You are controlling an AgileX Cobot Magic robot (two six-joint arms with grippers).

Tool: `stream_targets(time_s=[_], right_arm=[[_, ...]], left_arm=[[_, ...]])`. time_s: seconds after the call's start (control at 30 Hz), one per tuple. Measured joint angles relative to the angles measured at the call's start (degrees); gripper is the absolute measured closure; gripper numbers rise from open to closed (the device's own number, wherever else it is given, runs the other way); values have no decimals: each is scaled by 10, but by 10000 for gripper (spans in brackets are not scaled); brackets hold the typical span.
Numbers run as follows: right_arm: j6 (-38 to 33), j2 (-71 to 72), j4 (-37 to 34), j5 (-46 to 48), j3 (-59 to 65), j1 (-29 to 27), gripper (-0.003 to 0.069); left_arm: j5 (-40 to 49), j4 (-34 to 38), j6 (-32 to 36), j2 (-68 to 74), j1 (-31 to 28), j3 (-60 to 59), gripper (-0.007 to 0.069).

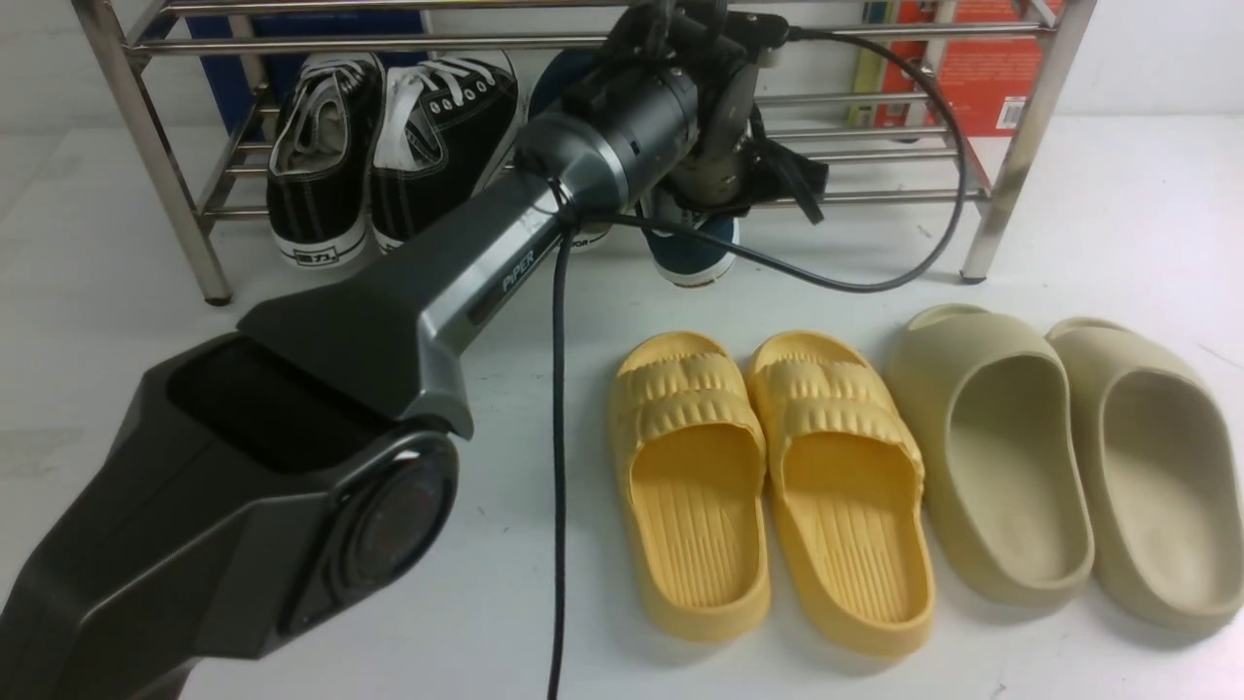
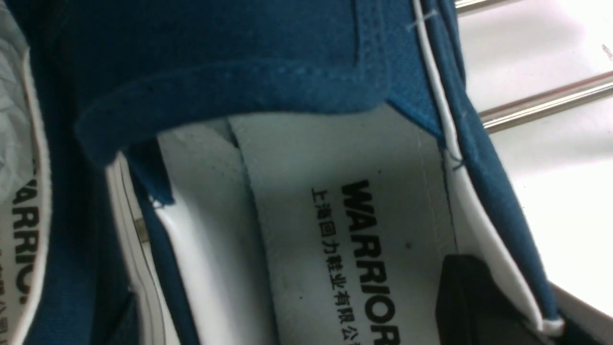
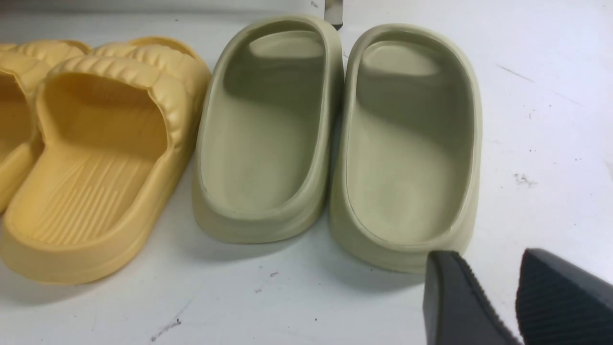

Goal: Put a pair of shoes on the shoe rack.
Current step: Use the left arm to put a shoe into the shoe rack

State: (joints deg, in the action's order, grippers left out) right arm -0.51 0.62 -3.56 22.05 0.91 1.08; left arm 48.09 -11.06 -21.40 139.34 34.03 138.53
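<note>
The two navy-blue slip-on shoes lie on the lower bars of the steel shoe rack (image 1: 146, 136), mostly hidden behind my left wrist. One white heel (image 1: 692, 255) and part of the other (image 1: 588, 236) stick out at the rack's front. In the left wrist view, my left gripper (image 2: 522, 297) pinches the side wall of one navy shoe (image 2: 239, 57). One black finger (image 2: 474, 297) is inside, on the "WARRIOR" insole. The second shoe (image 2: 19, 230) lies alongside, and rack bars (image 2: 546, 100) show beneath. My right gripper (image 3: 498, 282) is open and empty above the floor.
Black lace-up sneakers (image 1: 389, 156) sit on the rack's left part. Yellow ribbed slippers (image 1: 768, 476) and beige slides (image 1: 1059, 457) stand on the white floor in front of the rack; the slides (image 3: 335, 134) are just ahead of my right gripper. A black cable (image 1: 559, 437) hangs from the left arm.
</note>
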Motion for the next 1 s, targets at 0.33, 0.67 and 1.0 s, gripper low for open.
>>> stream_targets(time_s=[0.33, 0.67, 1.0], right_arm=[[0, 0, 0, 0, 0, 0, 419], [0, 0, 0, 0, 0, 0, 419], [0, 0, 0, 0, 0, 0, 419]], left_arm=[[-6, 0, 0, 0, 0, 0, 618], [-7, 0, 0, 0, 0, 0, 610], [-8, 0, 0, 0, 0, 0, 594]])
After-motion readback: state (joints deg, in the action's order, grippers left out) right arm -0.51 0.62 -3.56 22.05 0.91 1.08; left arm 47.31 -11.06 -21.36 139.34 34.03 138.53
